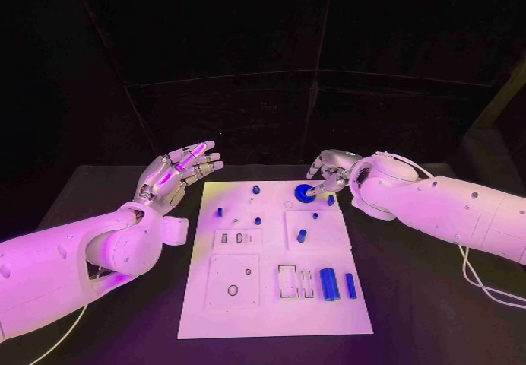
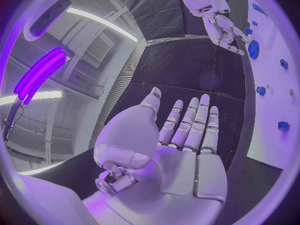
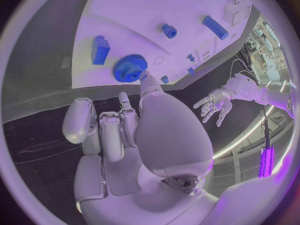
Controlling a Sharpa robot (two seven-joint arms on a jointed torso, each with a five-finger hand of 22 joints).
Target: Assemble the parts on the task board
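The white task board [image 1: 274, 312] lies in the middle of the table. A blue gear [image 1: 302, 192] lies flat near its far right corner, also seen in the right wrist view as the gear [image 3: 130, 69]. My right hand [image 1: 331, 172] hovers just behind it, fingers bent downward and apart, with the thumb tip at the gear's rim and nothing gripped. My left hand [image 1: 175, 179] is raised beside the board's far left corner, palm up, fingers spread, holding nothing. A blue cylinder [image 1: 329, 284] and a blue bar [image 1: 350, 285] lie at the near right.
Several small blue parts stand on the board's far half, among them a peg [image 1: 300, 236] and a block [image 3: 99, 50] beside the gear. Recesses [image 1: 235, 281] mark the board's near left. Black table [image 1: 427, 304] surrounds the board.
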